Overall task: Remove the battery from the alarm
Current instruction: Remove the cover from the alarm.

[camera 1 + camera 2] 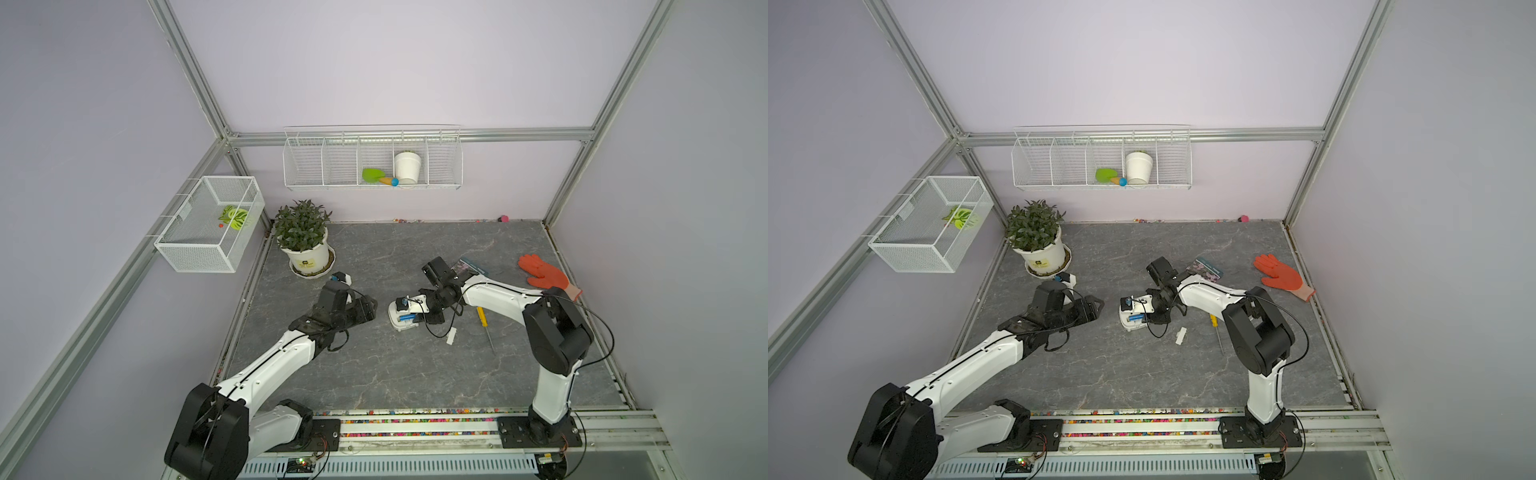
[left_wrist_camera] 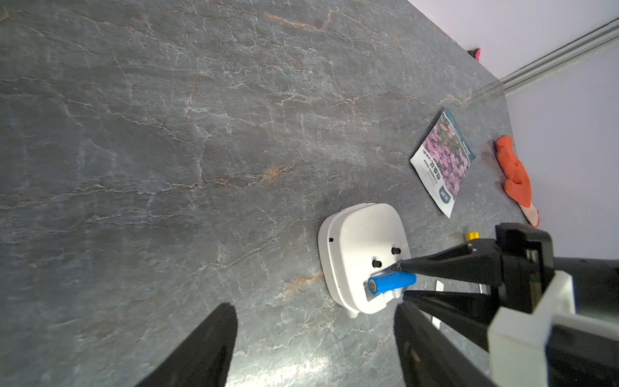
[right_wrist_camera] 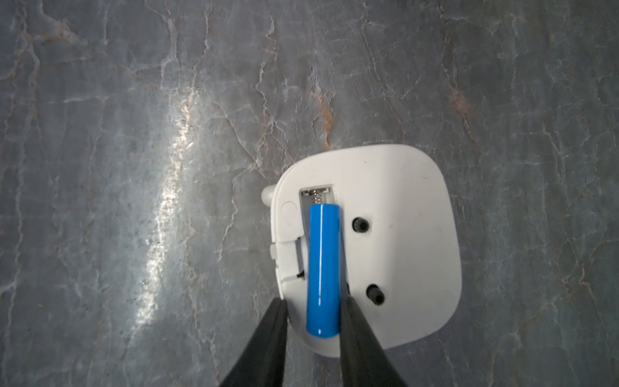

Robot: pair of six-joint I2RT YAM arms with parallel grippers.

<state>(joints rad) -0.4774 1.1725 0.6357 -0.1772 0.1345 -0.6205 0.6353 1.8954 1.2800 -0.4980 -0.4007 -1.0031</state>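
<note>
The alarm (image 3: pixel 402 234) lies face down on the grey table, its plain white back up and its battery bay uncovered. The blue battery (image 3: pixel 323 268) rests in that bay with a spring at one end and its other end raised over the alarm's edge. My right gripper (image 3: pixel 314 300) straddles that raised end. One finger touches the battery's side, while a gap remains at the other. In both top views the alarm (image 1: pixel 401 322) (image 1: pixel 1131 324) sits under the right wrist. My left gripper (image 2: pixel 314 308) hovers a little left of the alarm, wide open with nothing between its fingers.
A small white cover piece (image 1: pixel 451 336) and a yellow-handled screwdriver (image 1: pixel 482 316) lie right of the alarm. Farther back are a seed packet (image 1: pixel 467 266) and an orange glove (image 1: pixel 544 272). A potted plant (image 1: pixel 303 241) stands at the back left. Wire baskets (image 1: pixel 208 224) hang on the walls.
</note>
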